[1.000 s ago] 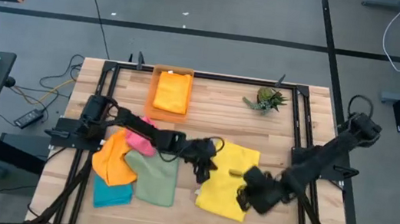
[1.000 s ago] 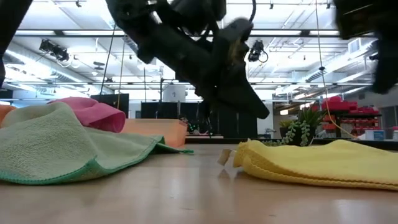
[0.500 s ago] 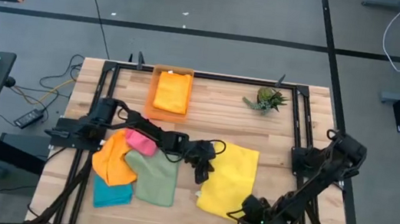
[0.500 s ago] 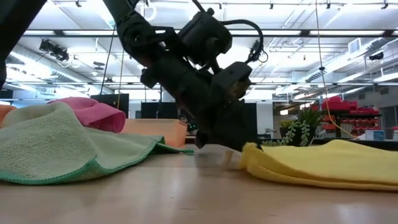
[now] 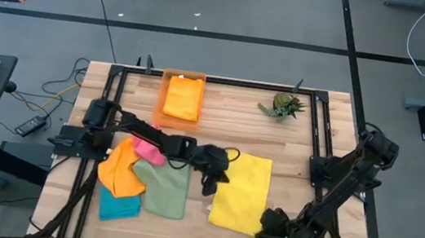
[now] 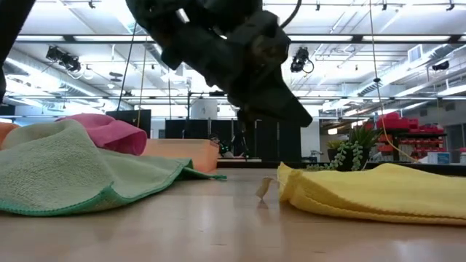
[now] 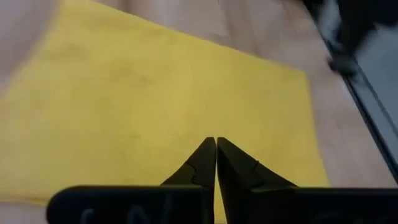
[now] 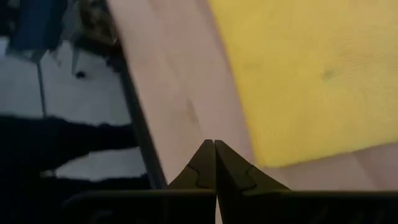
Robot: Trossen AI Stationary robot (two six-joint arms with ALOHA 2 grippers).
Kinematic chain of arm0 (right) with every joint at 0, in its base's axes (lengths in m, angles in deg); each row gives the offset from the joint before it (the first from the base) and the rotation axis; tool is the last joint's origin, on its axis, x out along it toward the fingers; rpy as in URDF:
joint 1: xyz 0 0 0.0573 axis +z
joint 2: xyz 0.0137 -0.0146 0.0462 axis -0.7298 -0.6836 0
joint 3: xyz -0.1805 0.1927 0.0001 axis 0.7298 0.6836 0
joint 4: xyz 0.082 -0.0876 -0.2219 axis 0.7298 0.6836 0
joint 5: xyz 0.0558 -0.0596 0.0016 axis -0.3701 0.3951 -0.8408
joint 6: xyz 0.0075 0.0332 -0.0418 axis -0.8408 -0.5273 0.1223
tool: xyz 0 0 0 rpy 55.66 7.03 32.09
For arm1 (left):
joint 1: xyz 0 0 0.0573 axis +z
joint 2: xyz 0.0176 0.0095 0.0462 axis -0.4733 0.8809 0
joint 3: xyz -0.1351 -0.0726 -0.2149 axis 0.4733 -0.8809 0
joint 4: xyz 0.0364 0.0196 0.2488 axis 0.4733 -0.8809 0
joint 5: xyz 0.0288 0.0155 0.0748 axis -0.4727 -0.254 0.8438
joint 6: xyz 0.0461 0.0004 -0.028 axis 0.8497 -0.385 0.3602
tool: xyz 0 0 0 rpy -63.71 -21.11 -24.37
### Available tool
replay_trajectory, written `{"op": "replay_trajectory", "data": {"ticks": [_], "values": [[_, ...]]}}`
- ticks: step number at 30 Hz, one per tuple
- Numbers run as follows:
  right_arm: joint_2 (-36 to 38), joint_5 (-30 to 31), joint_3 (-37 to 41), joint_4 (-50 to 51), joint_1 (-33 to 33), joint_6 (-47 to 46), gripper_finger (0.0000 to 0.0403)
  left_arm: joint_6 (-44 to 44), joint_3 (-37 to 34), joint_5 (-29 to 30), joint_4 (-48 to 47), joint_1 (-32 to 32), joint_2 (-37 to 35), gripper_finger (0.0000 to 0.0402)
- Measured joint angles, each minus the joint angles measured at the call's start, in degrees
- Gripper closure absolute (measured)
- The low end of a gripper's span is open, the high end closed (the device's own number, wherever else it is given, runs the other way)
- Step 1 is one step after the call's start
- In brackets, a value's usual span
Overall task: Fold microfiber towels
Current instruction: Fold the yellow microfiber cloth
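Looking down from the high view, you see the yellow towel (image 5: 241,193) lying flat on the bench (image 5: 238,114), right of centre. Left end effector (image 5: 209,186) sits at its left edge. Right end effector (image 5: 269,235) hangs past its near right corner, by the bench's front edge. Orange towel (image 5: 121,166), pink towel (image 5: 148,149), sage green towel (image 5: 164,190) and teal towel (image 5: 117,203) lie heaped at left. Another orange towel (image 5: 183,99) fills the tray (image 5: 185,74); the plant (image 5: 283,105) stands at back right.

Low view: the left end effector is raised above the yellow towel's edge (image 6: 291,185), apart from it.

Left wrist view: fingers (image 7: 202,163) pressed together, empty.

Right wrist view: fingers (image 8: 204,163) closed, empty, over bare wood beside the yellow cloth.
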Motion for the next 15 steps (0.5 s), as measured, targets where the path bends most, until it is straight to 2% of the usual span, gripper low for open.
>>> {"op": "replay_trajectory", "data": {"ticks": [3,7,12,15], "values": [[-0.42,-0.02,0.0,0.02,1.43,5.31,0.0396,5.76,-0.02,-1.89,0.24,-3.29,0.0,0.0385],[-1.45,0.87,0.0,0.35,2.73,14.69,0.0365,15.73,-0.05,-1.99,-0.62,-8.01,0.61,0.0372],[-1.49,3.2,0.0,0.18,3.22,23.84,0.0309,30.89,-0.04,-0.99,-0.27,-12.81,0.59,0.0331],[-1.49,4.11,0.0,0.06,3.17,27.98,0.0274,32.17,-0.04,1.59,-0.02,-14.58,0.73,0.0294]]}}
